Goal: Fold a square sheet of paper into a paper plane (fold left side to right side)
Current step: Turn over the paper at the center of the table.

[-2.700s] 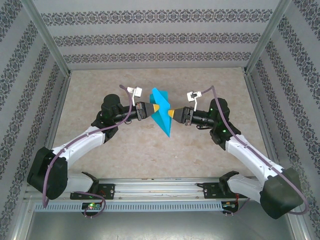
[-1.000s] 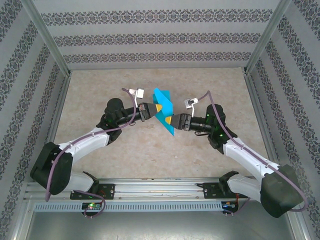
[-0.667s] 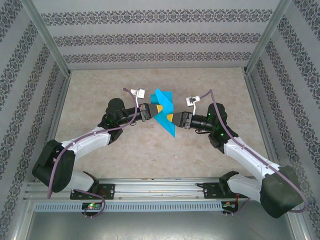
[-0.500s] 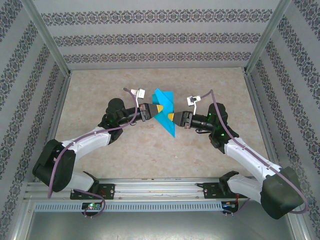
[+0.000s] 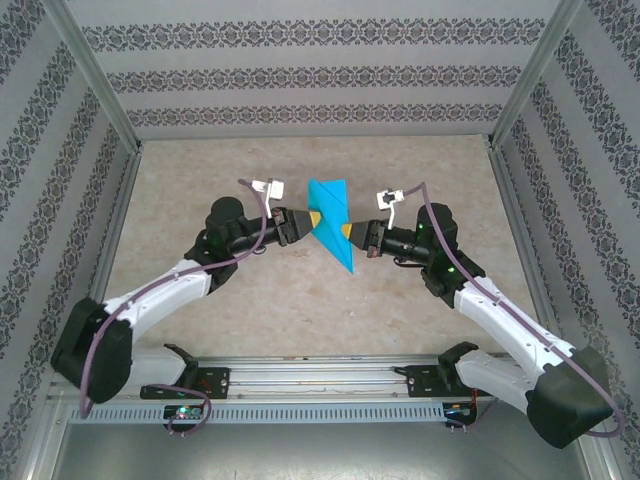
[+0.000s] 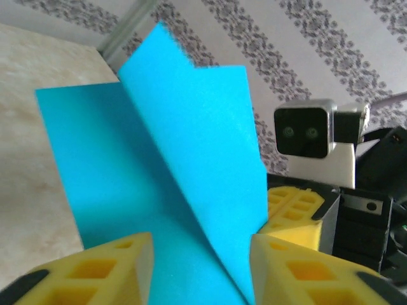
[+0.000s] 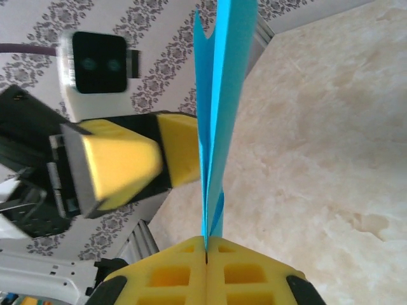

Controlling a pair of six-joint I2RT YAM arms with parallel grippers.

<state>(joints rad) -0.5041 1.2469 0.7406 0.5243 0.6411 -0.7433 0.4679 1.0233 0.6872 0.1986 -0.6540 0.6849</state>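
Tightly in right end effector point(image 7: 206, 246), folded sheet point(image 5: 328, 200); left end effector point(image 6: 200, 254) ajar.

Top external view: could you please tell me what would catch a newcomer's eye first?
The bright folded teal paper stands out, held upright at the centre of the scene. The right gripper pinches its edge between shut yellow pads, while the left gripper sits open at the opposite side.

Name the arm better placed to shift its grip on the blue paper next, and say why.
Left. The left gripper has its jaws apart around the paper, so it can likely move freely. The right gripper is shut on the paper, the one grip on it, and should hold.
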